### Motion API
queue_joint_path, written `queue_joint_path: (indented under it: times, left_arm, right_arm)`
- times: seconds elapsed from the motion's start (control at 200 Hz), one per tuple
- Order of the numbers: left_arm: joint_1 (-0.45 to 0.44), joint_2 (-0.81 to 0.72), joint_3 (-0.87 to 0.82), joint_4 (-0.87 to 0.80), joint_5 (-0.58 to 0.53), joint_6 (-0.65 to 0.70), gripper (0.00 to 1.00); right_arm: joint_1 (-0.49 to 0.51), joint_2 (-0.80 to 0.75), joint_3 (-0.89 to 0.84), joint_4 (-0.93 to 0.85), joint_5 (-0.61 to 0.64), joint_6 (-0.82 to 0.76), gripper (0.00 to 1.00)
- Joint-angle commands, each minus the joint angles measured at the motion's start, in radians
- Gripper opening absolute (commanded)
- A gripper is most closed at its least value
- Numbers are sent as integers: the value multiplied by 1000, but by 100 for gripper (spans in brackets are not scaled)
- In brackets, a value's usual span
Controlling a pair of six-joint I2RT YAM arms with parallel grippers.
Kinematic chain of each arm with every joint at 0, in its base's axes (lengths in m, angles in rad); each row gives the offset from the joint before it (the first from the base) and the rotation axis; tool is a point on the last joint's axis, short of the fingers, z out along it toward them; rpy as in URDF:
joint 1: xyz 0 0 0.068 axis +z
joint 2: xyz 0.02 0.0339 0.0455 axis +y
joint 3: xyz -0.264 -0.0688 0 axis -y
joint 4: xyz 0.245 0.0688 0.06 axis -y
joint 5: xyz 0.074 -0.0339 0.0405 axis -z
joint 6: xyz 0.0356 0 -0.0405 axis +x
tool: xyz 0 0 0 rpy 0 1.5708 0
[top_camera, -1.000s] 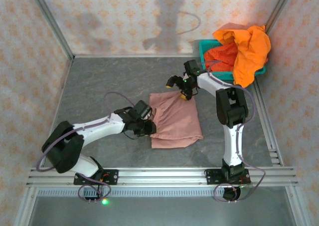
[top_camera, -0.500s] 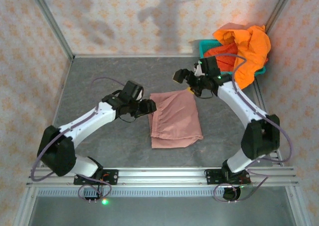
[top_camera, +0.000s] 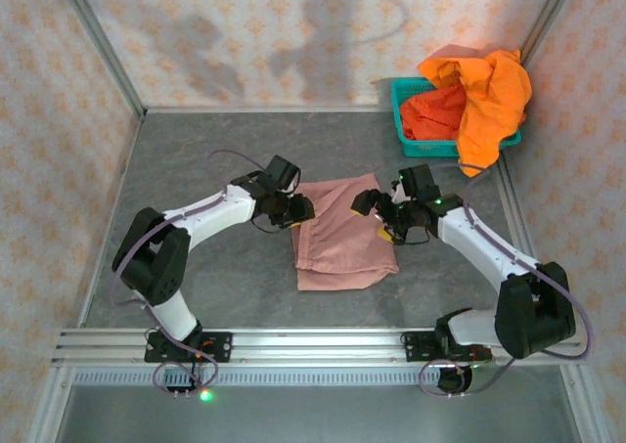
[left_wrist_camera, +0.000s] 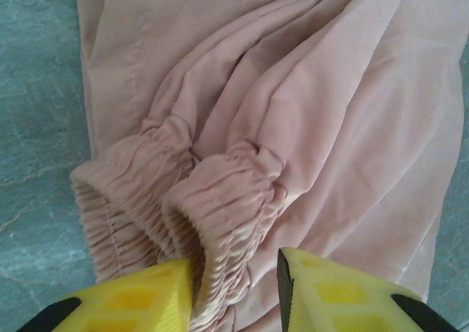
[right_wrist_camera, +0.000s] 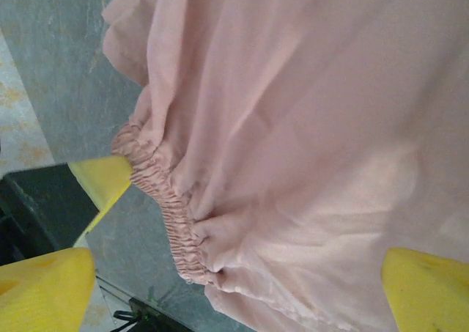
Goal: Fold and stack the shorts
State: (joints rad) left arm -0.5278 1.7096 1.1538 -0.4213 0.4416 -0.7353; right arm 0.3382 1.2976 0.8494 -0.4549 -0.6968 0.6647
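Left wrist: left claw (left_wrist_camera: 234,295) half-closed astride the shorts (left_wrist_camera: 315,127) at their gathered leg cuffs (left_wrist_camera: 220,193), grip unclear; right claw (right_wrist_camera: 249,251) gapes wide, empty, shorts beneath it. Soft, light, floppy cloth, so I'd pinch that thick elastic.

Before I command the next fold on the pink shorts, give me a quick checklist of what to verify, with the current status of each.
1. Left end effector straddling the pink shorts at the leg cuffs: ok.
2. Left grip firmly clamped on those cuffs: cannot tell.
3. Right end effector holding cloth: not ok; jaws wide open, fabric lying between them.
4. Pink shorts lying smooth on the table: not ok; bunched near the leg cuffs.
5. Orange shorts and teal basket clear of both arms: ok.
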Motion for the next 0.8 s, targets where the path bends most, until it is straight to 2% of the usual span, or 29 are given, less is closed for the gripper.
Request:
queue_joint_path:
  times: [0.0,0.11,0.335,0.796]
  left_arm:
    - [10,26,42,23,-8,-3,33]
    - [14,49,54,23,-21,0,29]
    - [22,82,67,5,-65,17,8]
    - [90,116,11,50,-115,30,7]
  right_arm:
    - [9,-30,-41,46,-17,40,100]
    - [19,-28,-69,47,-24,45,100]
    - [19,-23,-162,55,-17,46,100]
    - [21,67,-283,120,-13,45,99]
